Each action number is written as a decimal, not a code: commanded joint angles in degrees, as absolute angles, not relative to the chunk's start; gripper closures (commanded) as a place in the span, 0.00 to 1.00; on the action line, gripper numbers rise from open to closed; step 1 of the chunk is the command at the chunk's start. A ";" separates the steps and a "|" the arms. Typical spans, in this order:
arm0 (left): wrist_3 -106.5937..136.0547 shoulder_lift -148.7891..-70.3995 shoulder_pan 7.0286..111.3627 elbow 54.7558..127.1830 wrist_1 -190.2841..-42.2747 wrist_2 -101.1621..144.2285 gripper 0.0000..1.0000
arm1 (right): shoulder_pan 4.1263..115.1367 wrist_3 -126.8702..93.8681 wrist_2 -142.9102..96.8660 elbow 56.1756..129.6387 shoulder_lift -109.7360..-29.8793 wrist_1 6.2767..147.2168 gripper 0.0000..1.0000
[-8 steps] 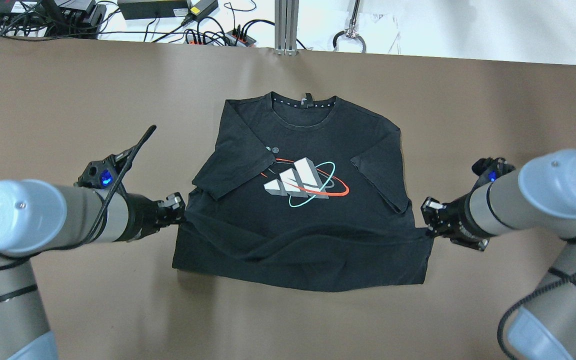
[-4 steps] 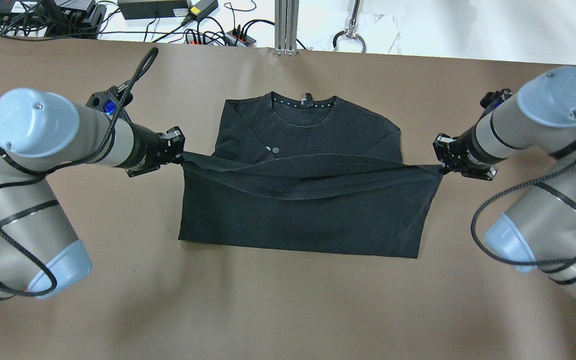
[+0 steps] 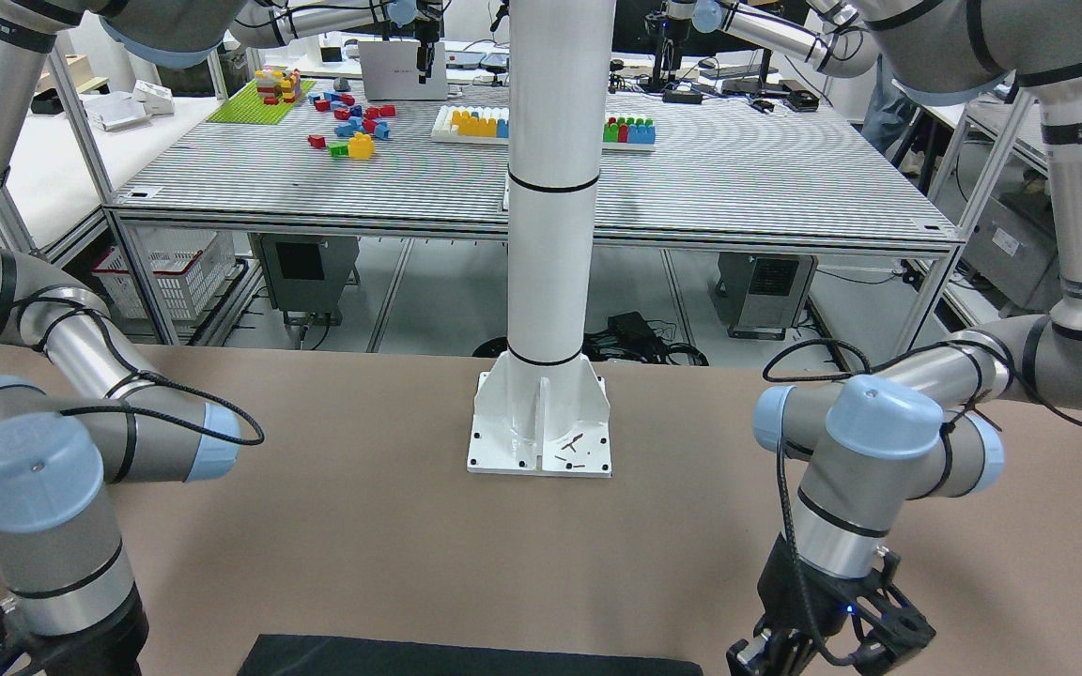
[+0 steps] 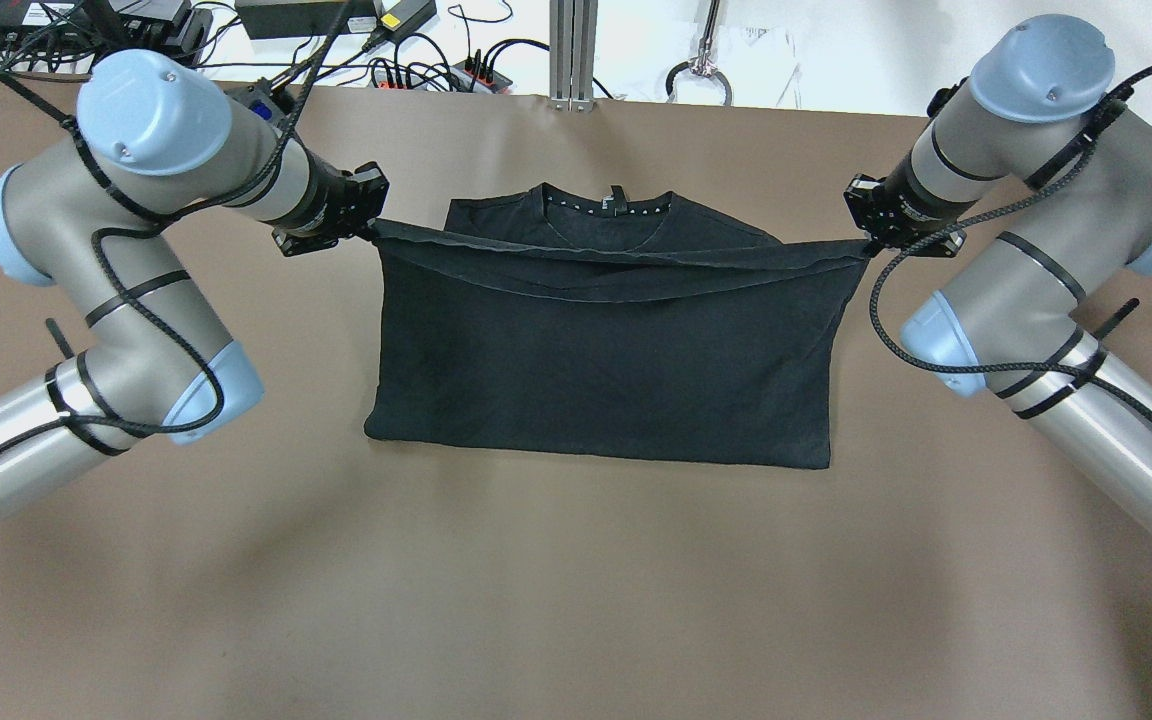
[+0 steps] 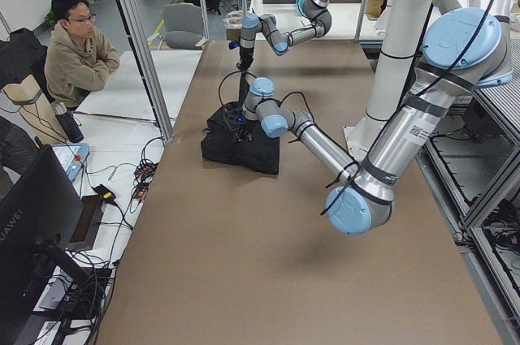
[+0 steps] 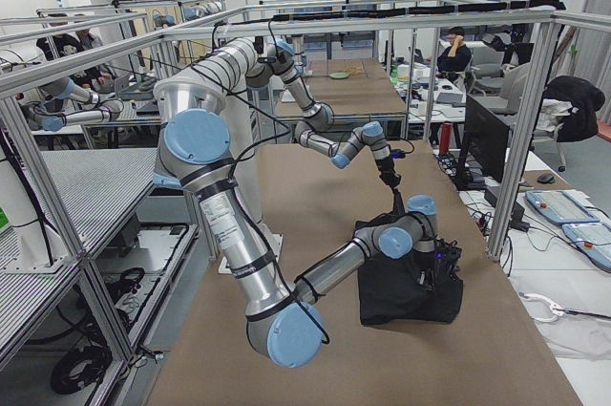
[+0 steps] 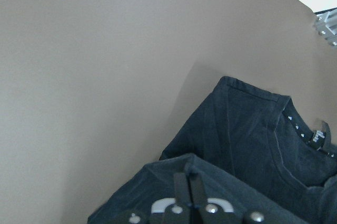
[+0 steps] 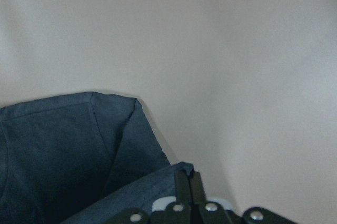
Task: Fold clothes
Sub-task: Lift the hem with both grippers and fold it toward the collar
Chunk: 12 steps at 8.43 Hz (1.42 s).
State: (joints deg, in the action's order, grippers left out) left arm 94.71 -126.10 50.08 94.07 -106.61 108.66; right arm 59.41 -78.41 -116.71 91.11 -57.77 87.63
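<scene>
The clothes are one black T-shirt (image 4: 596,350) lying on the brown table (image 4: 576,580), folded over on itself. Its lifted hem is stretched in a taut line just short of the collar (image 4: 604,205). My left gripper (image 4: 373,228) is shut on the hem's left corner. My right gripper (image 4: 871,245) is shut on the hem's right corner. In the left wrist view the closed fingers (image 7: 188,182) pinch dark cloth, with the collar (image 7: 310,134) ahead. In the right wrist view the closed fingers (image 8: 188,182) pinch the hem above the shoulder layer (image 8: 68,145).
Cables and power strips (image 4: 416,70) and an aluminium post (image 4: 573,60) lie beyond the table's far edge. The white pillar's base (image 3: 541,427) stands on the robot's side. A seated person (image 5: 77,53) watches from beyond the far edge.
Both grippers have carried the hem away from the robot toward the collar. The printed logo is now covered and the near fold line has shifted farther up the table.
</scene>
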 commanded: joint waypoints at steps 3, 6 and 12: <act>93.69 -136.48 50.98 69.56 -120.21 107.93 1.00 | 59.42 -77.87 -115.76 72.54 -51.61 72.35 1.00; 92.46 -137.37 52.29 64.08 -125.07 108.02 1.00 | 57.92 -78.05 -110.92 68.21 -50.27 68.29 0.88; 90.62 -137.46 53.88 62.93 -125.24 108.02 0.40 | 57.83 -79.10 -110.74 73.78 -52.53 67.94 0.36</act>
State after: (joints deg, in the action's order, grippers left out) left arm 90.93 -137.57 53.53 62.79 -125.16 108.02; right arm 58.03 -78.63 -110.49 68.86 -49.34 68.10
